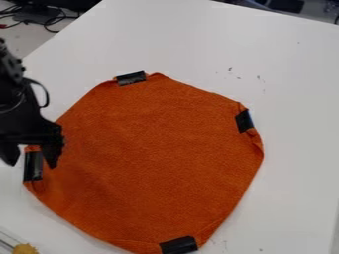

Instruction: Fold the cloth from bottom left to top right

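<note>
Orange cloth [152, 158] lay spread on the white surface [295, 158], its near black patch [179, 245] foremost. The end effector [31, 164] hung open at the left patch [32, 171]; pinching there centrally before a low diagonal carry seemed wise.

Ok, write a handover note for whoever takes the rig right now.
Gripper: the black two-finger gripper is open at the cloth's left corner, its fingers on either side of the black strip there. Whether it touches the cloth is unclear.
Cloth: the orange fabric cloth lies spread on the white table, with more black strips at its top, right and bottom corners.
Done: no fold made; nothing gripped.
Left: probably close on that left corner, carry it up and across toward the top right, lay it down and let go.
</note>
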Controlling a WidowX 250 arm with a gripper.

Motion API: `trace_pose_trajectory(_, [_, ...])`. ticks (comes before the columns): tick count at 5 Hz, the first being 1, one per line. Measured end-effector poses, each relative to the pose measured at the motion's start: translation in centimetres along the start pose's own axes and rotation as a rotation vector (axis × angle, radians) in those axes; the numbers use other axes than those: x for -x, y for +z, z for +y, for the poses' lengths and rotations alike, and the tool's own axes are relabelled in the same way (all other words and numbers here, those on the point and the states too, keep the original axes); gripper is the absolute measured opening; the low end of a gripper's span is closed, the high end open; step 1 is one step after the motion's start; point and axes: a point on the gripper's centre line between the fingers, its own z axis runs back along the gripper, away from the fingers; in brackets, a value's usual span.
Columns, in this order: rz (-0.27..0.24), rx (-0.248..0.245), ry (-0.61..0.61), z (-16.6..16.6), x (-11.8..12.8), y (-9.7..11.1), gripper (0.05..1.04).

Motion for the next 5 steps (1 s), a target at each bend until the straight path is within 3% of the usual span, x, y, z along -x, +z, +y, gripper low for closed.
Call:
trace_pose_trajectory(1, [-0.007, -0.002, 0.014, 0.5, 0.7, -0.3, 1.001])
trace_pose_trajectory(2, [0.008, 0.011, 0.004, 0.6, 0.3, -1.1, 1.001])
trace_pose_trajectory(4, [-0.007, -0.014, -0.020, 2.2, -1.5, -1.0, 1.001])
trace_pose_trajectory(5, [0.009, -0.003, 0.000, 2.6, -1.0, -1.6, 1.001])
